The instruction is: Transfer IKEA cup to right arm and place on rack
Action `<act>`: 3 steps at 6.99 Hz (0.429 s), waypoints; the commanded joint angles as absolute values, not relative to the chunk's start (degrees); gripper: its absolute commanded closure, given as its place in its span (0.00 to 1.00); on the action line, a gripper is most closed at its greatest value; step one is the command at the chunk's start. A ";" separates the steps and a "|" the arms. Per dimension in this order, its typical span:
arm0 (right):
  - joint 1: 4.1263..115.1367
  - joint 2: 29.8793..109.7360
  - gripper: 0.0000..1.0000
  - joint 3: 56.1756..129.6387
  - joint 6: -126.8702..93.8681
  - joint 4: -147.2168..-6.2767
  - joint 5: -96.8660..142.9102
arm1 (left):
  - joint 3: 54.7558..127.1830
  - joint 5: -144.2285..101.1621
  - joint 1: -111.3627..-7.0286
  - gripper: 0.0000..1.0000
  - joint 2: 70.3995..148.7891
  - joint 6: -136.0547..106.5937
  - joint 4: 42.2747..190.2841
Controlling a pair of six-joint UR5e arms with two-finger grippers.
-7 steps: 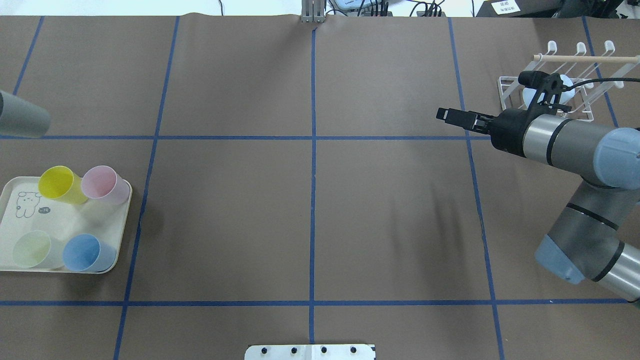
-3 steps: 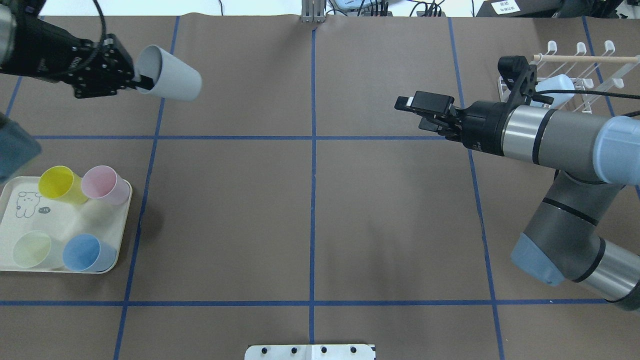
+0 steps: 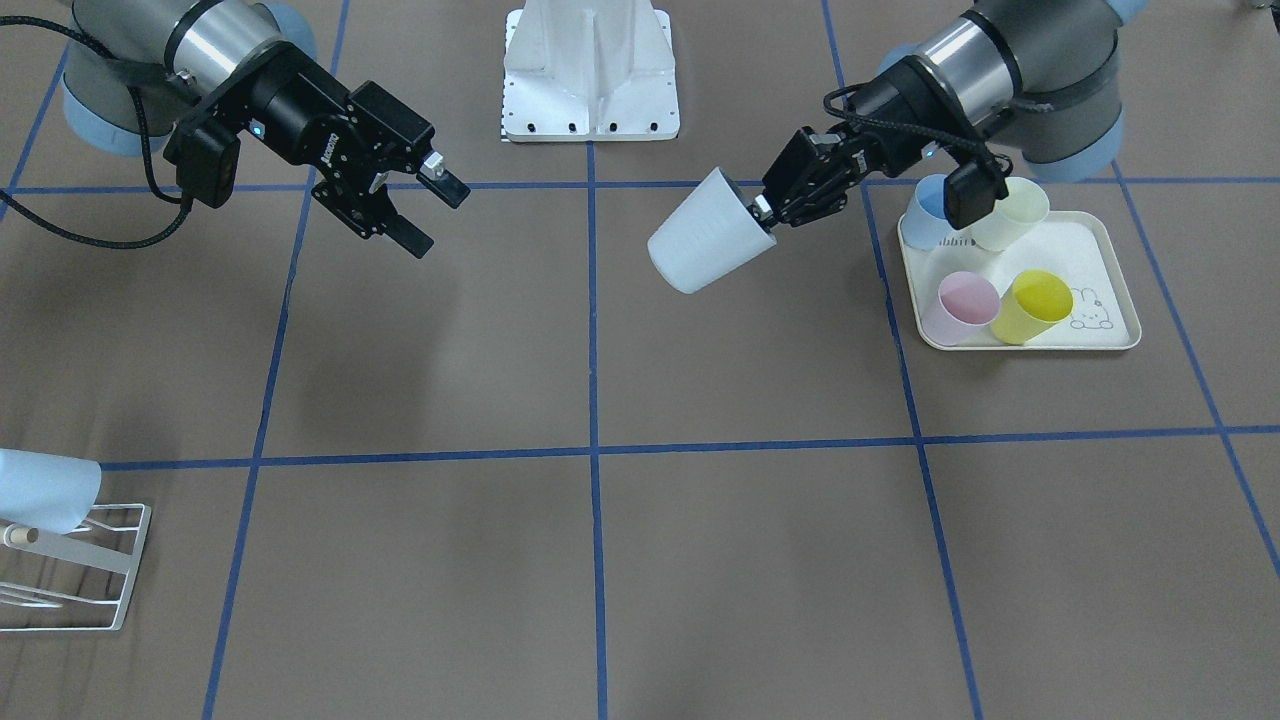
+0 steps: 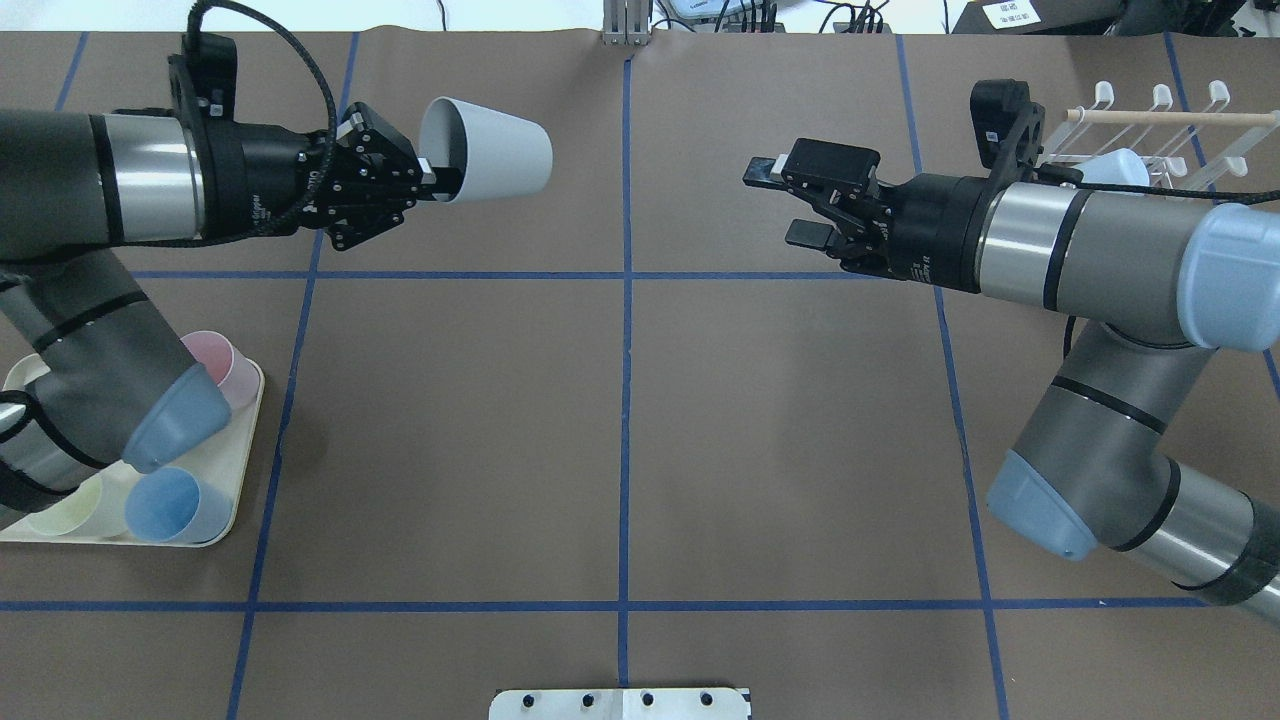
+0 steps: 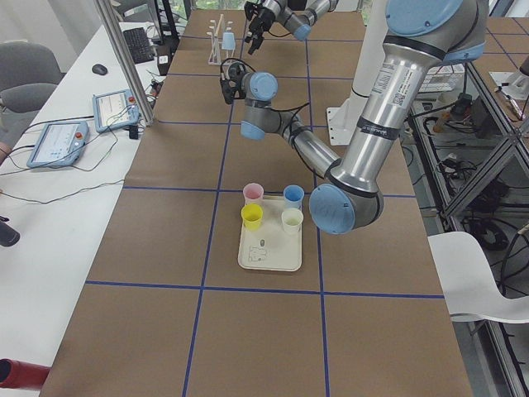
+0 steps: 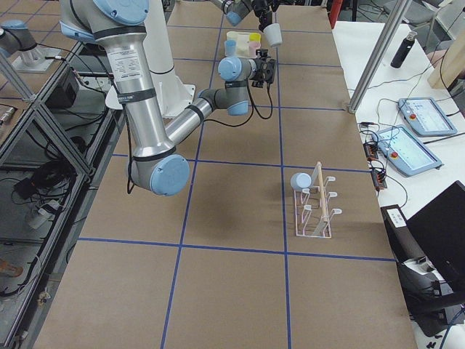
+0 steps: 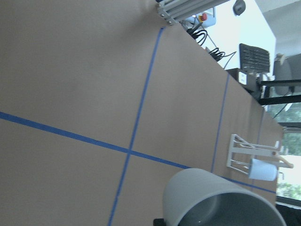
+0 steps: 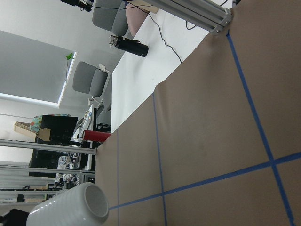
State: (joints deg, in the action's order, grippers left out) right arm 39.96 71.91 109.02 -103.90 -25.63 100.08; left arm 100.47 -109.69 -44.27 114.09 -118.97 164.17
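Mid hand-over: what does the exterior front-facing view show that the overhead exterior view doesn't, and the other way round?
Only front-facing: the yellow cup and the rabbit print on the tray; in the overhead view the left arm covers them. Only overhead: the top rail and peg tips of the rack; the front-facing view cuts off all but a corner of it. Both: the left gripper shut on the white cup, held sideways above the table, and the right gripper open, facing it across a clear gap.
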 commanded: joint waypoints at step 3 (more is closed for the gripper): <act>39.82 68.83 0.01 109.78 -125.56 -17.58 100.28 | 94.93 -88.29 -33.25 1.00 119.17 -130.68 181.99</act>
State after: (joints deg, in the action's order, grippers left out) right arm 39.87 69.86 109.85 -120.25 -19.00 100.30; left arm 96.21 -93.68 -36.03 118.24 -128.80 177.84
